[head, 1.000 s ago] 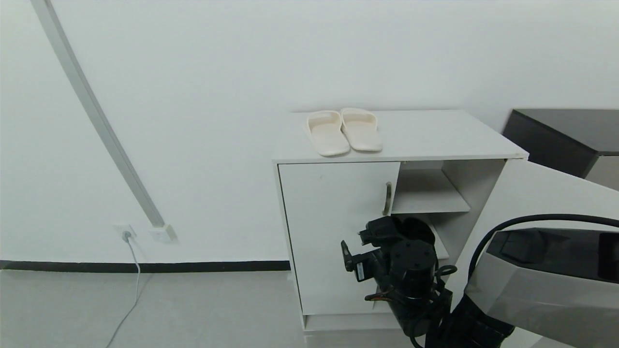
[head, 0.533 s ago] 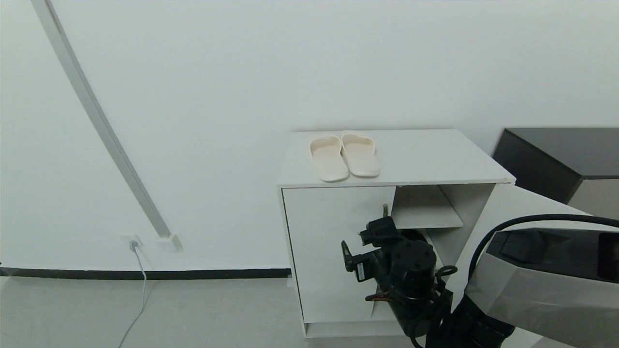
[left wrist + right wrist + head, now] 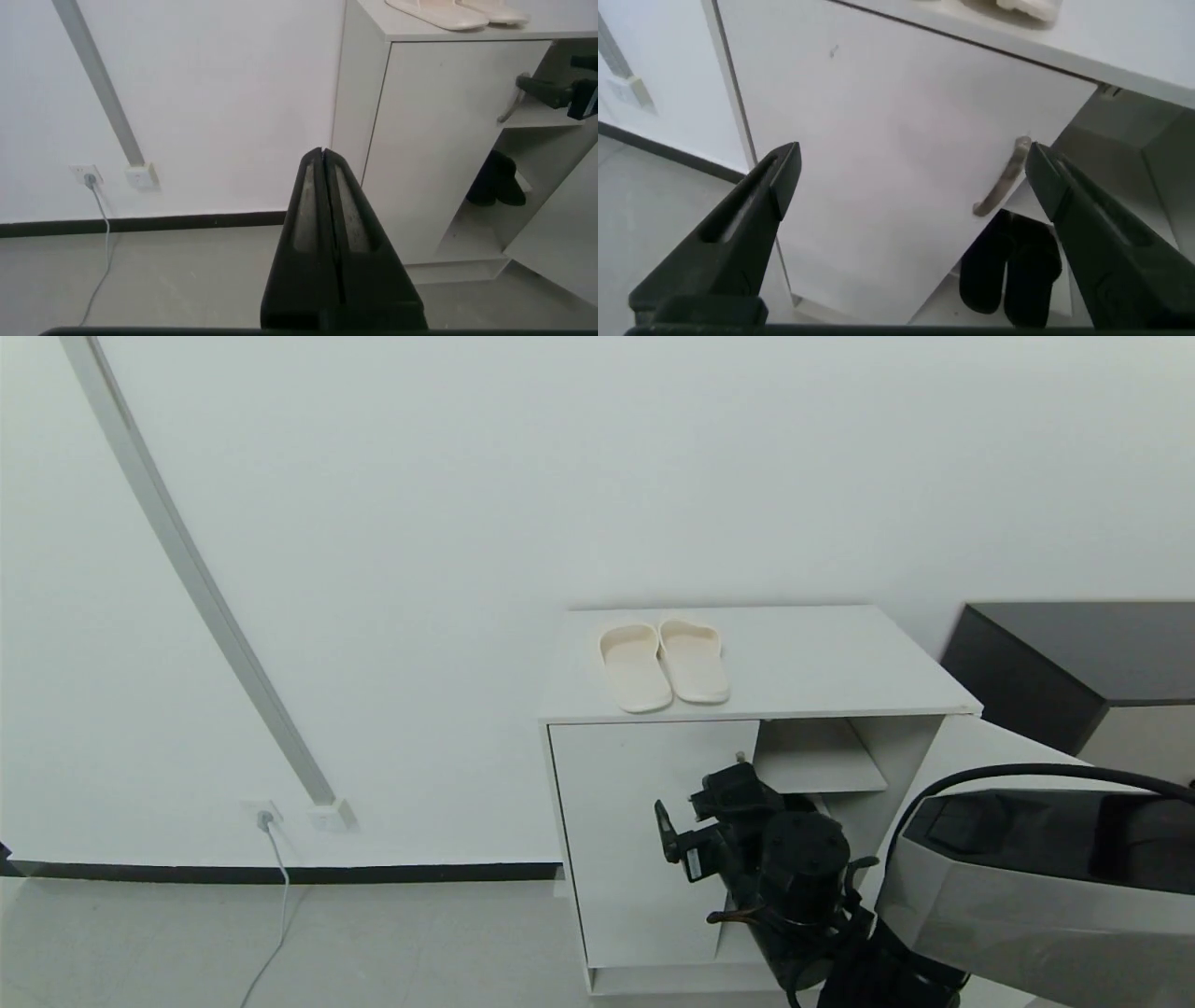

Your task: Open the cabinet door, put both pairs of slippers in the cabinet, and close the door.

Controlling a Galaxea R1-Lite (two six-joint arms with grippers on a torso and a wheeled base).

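wall (image 3: 467,523) behind cabinet (image 3: 822,663); black slippers (image 3: 1010,269) partly hidden inside; left fingers (image 3: 308,219) closed, right fingers (image 3: 738,229) spread, empty

matt cabinet (image 3: 822,658), seemingly smooth rubbery cream slippers (image 3: 695,661).

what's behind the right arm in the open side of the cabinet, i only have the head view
observer: A black pair of slippers sits in the open right compartment, below the upper shelf; the left wrist view shows it.
operator: ok, is the right gripper open or shut
observer: The right gripper is open and holds nothing. It faces the closed left door without touching the handle.
operator: and the left one
observer: The left gripper is shut with nothing between its fingers, off to the cabinet's left side.
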